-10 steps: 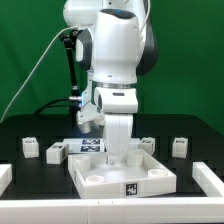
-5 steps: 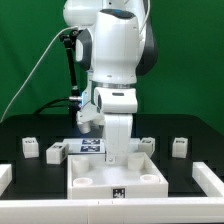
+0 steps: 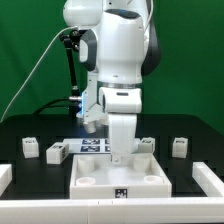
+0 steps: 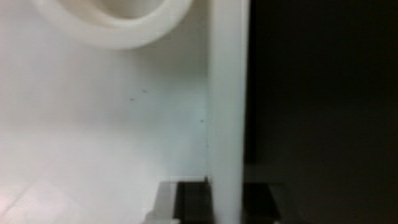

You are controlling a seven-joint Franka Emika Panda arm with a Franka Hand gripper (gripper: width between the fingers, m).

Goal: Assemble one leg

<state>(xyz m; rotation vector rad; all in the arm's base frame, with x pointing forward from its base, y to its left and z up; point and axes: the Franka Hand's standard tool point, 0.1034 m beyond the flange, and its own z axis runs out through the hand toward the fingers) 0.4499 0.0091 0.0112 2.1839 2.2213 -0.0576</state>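
Observation:
The large white panel lies on the black table in front of the arm, square to the exterior view. My gripper reaches down onto its back rim. In the wrist view the panel's rim runs between my two dark fingers, and the gripper is shut on it. A round socket of the panel shows close by. Several small white legs stand loose behind the panel: two on the exterior view's left and two on its right.
The marker board lies behind the panel, partly hidden by the arm. White rails sit at the table's front corners, on the exterior view's left and right. A green wall stands behind.
The panel has turned with my gripper on its rim, from skewed to square with the exterior view. Its front tag moved toward the exterior view's left.

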